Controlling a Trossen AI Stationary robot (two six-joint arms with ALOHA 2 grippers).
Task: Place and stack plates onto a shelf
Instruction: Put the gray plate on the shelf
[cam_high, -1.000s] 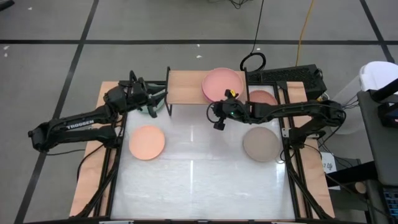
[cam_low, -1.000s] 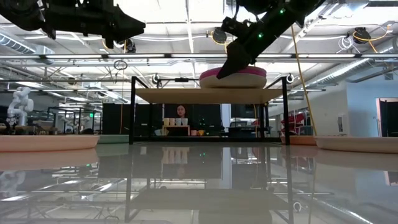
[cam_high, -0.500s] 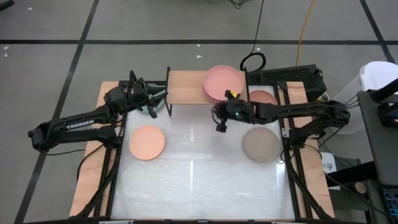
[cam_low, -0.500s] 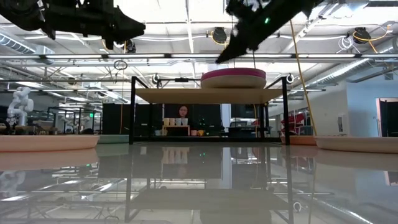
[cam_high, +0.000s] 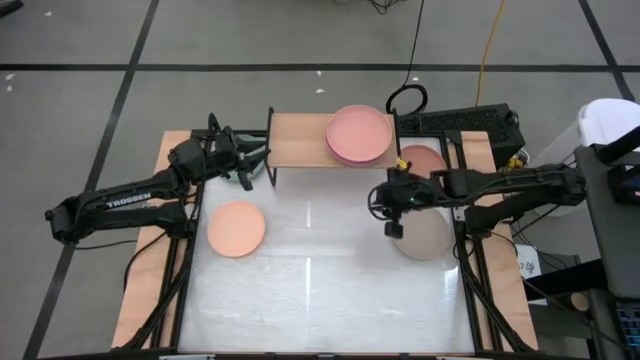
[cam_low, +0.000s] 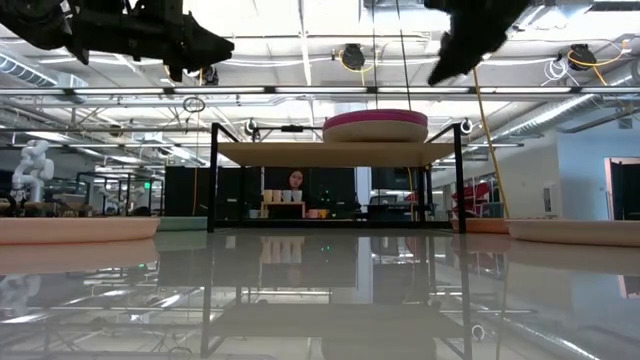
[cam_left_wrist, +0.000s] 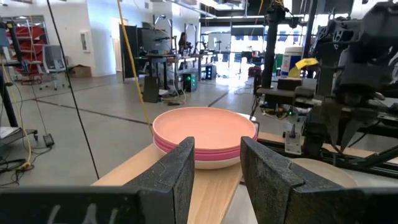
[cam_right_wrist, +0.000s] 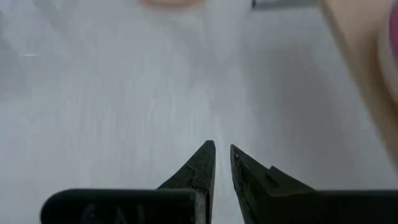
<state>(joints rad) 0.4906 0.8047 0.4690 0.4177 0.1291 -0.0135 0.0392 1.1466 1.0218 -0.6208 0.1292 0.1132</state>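
Nearest the front of the surface (cam_high: 320, 290), a peach plate (cam_high: 236, 227) lies on the left side, with a teal plate close behind it. A little farther back on the right, the right gripper (cam_high: 392, 228) hangs over the near-left rim of the beige plate (cam_high: 425, 232), its fingers drawn almost together with only a thin slit between them and nothing held. If it goes down for this plate from here, the narrow fingers could strike the rim instead of straddling it, so the plate skids across the slick surface or tips up on its far side. Behind the beige plate a salmon plate (cam_high: 425, 157) lies partly under the right arm, so a low sweep of the arm could nudge it.

Farther back stands the shelf (cam_high: 300, 140), with a small stack (cam_high: 358, 134) of a pink plate over a magenta one at its right end. The stack sits near the shelf's front edge; another plate set down off-centre could slide it over that edge.

At the shelf's left end the left gripper (cam_high: 252, 165) waits, fingers moderately apart and empty, just by the shelf's black leg; a careless swing could catch the leg and jolt the stack.
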